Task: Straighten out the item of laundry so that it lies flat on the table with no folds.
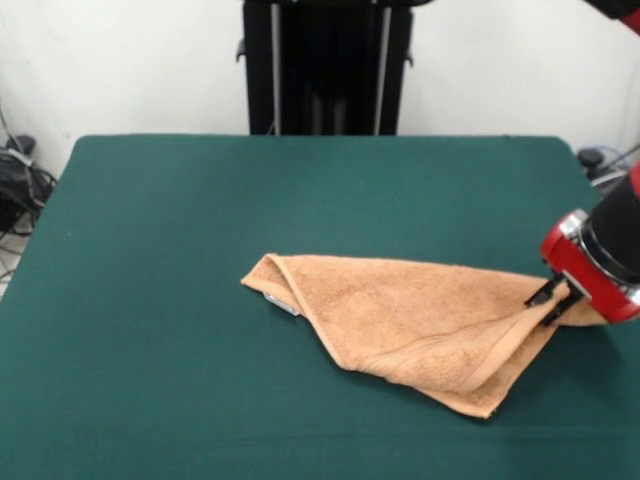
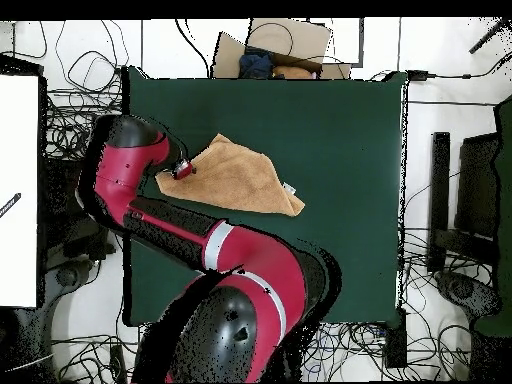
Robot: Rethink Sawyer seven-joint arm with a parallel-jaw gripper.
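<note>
While the towel (image 1: pixel 420 320) remains folded over itself into a rough triangle, it lies on the surface (image 1: pixel 200 250) toward the side where the arm works, with its white tag (image 1: pixel 283 303) peeking out at the opposite corner. The end effector (image 1: pixel 553 300) is clenched on the towel's corner, the cloth pinched between the dark fingertips; how much cloth is caught is hard to judge at this angle, though the hold appears to be on the upper layer. A folded edge with a woven band (image 1: pixel 500 355) runs along the near side. The step in hand is judged to be drawing this corner outward to open the fold. To do it well, the corner should be lifted only slightly and carried away from the tag end, so the top layer peels off the lower one without dragging the whole towel. Room on that side looks limited, so the pull risks ending near the surface's edge.
</note>
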